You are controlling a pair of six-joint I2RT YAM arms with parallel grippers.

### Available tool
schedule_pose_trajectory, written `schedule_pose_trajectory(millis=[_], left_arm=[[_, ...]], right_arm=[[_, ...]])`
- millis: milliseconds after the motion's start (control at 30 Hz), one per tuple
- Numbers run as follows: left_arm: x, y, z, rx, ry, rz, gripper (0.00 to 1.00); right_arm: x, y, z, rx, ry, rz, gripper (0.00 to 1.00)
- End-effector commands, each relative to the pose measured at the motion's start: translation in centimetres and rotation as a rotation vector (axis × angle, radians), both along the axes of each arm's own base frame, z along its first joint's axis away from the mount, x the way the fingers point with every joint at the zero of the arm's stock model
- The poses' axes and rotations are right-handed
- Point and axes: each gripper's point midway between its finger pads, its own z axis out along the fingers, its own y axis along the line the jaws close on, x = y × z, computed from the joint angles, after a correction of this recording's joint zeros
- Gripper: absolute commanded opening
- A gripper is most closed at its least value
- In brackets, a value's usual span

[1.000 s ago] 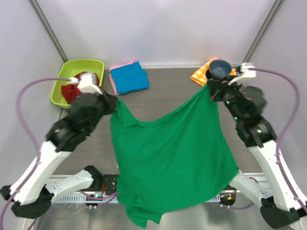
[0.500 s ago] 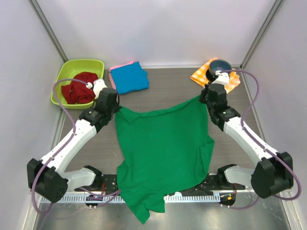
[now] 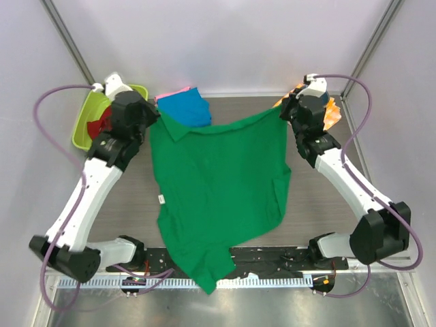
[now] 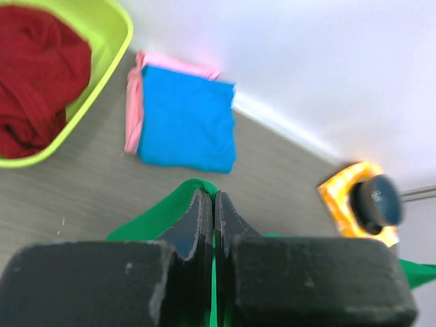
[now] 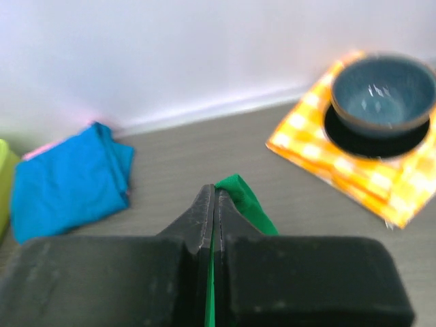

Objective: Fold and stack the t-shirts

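Observation:
The large green t-shirt (image 3: 218,184) hangs stretched between both grippers across the table, its lower part trailing over the near edge. My left gripper (image 3: 158,114) is shut on its far left corner, green cloth (image 4: 170,208) pinched between the jaws (image 4: 214,197). My right gripper (image 3: 282,110) is shut on the far right corner (image 5: 245,197). The folded blue t-shirt (image 3: 185,109) lies on the pink one (image 3: 163,97) at the back; both show in the left wrist view (image 4: 185,119) and the blue one in the right wrist view (image 5: 68,177).
A lime green bin (image 3: 85,126) holding red cloth (image 4: 30,75) stands at the back left. An orange-and-white checked cloth (image 5: 371,174) with a dark blue bowl (image 5: 381,92) lies at the back right. Walls enclose the table.
Both grippers have moved toward the back of the table, carrying the green t-shirt's top edge farther away and pulling the shirt out flatter and wider.

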Motion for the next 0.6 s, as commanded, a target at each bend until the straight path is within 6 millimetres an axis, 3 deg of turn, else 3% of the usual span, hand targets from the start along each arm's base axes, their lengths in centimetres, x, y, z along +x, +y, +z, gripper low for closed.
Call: schedule_pose_trajectory(millis=[0,33,100,133,200,267,300,400,467,533,567], left_arm=[[-4.9,2.0,9.9,-0.017,-0.231,-0.03,0.0],[-6.5,2.5,11.8,-0.031,-0.279,-0.038,0.0],[-8.1,2.9,12.7,-0.037,-0.301,-0.057,0.0],[-8.7,3.1,13.0,-0.041,-0.307,-0.058,0.0],[-9.8,3.5,13.0,-0.05,-0.304,-0.057,0.0],[-10.5,3.3,12.3,-0.054,-0.282,-0.078,0.0],[-10.7,3.2,11.7,-0.07,-0.271,-0.085,0.0],[-12.7,3.5,12.5,-0.103,-0.317,-0.103,0.0],[-14.7,3.9,14.2,-0.123,-0.375,-0.126,0.0],[-17.1,3.8,17.2,-0.146,-0.454,-0.18,0.0],[-18.0,3.8,18.5,-0.155,-0.5,-0.205,0.0]], right_arm=[[-3.7,2.5,14.9,-0.01,-0.351,0.156,0.01],[-4.6,2.7,15.9,-0.015,-0.365,0.175,0.01],[-7.2,3.3,19.3,-0.008,-0.432,0.22,0.01],[-8.0,3.1,19.7,-0.007,-0.426,0.212,0.01],[-9.8,3.2,21.4,-0.006,-0.447,0.223,0.01],[-11.2,3.7,21.1,-0.016,-0.43,0.237,0.01],[-12.7,3.4,22.1,-0.007,-0.46,0.242,0.01],[-16.2,3.6,23.6,0.011,-0.516,0.291,0.01],[-18.2,4.0,25.0,0.02,-0.553,0.359,0.01],[-20.3,3.7,26.6,0.033,-0.598,0.41,0.01],[-21.9,3.9,28.6,0.044,-0.647,0.461,0.01]])
